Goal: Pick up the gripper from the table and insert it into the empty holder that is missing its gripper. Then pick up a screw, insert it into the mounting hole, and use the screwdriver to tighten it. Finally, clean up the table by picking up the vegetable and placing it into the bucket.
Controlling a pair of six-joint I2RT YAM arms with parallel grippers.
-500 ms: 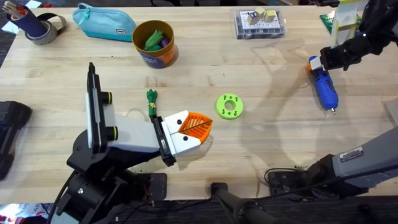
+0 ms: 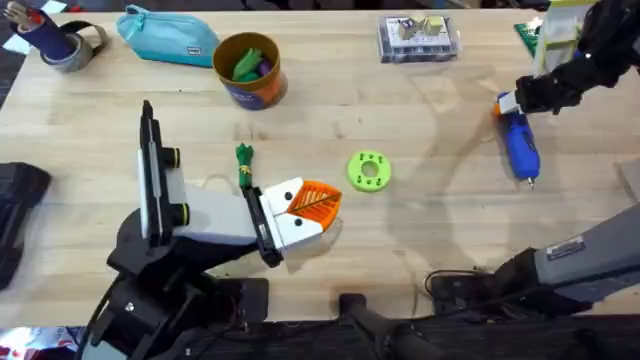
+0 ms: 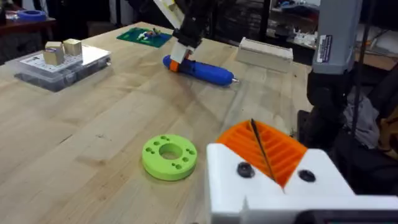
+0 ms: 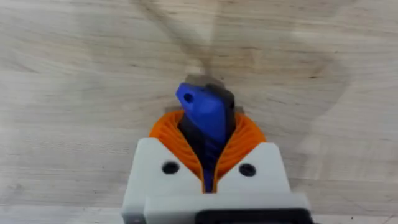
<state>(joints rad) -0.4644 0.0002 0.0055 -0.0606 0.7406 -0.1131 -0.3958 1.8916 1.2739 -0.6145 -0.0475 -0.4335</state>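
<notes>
- Right gripper (image 4: pixel 208 165): at 2 o'clock on the table (image 2: pixel 420 220), clamped on the screwdriver (image 2: pixel 519 145).
- Left gripper (image 2: pixel 312 205): at centre, fingers pressed together, holding nothing.
- Vegetable (image 2: pixel 243 165): at 9 o'clock, just beside the left gripper.
- Bucket (image 2: pixel 249 68): at 11 o'clock.

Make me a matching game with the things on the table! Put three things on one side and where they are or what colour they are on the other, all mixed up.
Things:
1. screwdriver
2. vegetable
3. bucket

Clues:
A. orange-yellow, beside the teal pouch
B. blue, clamped in the right gripper
C. dark green, lying by the left arm's white wrist

Pairs: 1-B, 2-C, 3-A
</notes>
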